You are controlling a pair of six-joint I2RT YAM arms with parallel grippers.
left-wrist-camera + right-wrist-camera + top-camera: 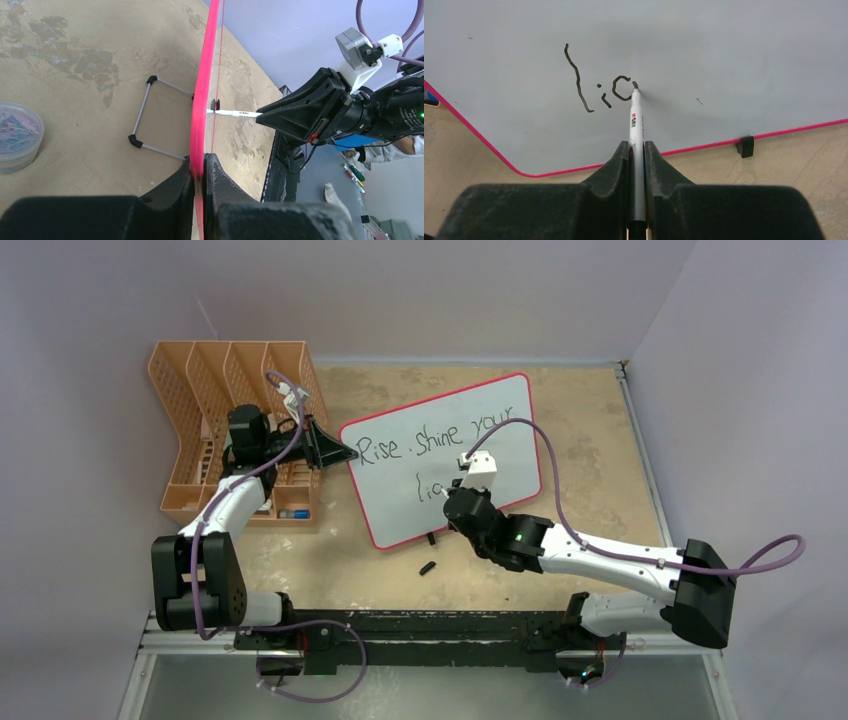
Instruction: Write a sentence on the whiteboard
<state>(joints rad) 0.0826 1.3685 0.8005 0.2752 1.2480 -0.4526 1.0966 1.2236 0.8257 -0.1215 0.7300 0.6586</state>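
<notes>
The whiteboard (470,430) stands propped in the middle of the table, white with a red-pink rim. The sentence (430,445) reads "Rise . shine your" on the top line; below it only "li" and part of a letter (596,92) show. My left gripper (342,453) is shut on the board's left rim (200,120). My right gripper (637,150) is shut on a white marker (636,127). The marker's tip touches the board at the open round stroke. The marker also shows from the side in the left wrist view (235,113).
An orange mesh file rack (215,420) stands behind the left arm. A black marker cap (427,567) lies on the table in front of the board. A black foot (744,146) sits under the board's lower rim. A clear tub of paper clips (17,135) and a wire stand (145,117) are behind the board.
</notes>
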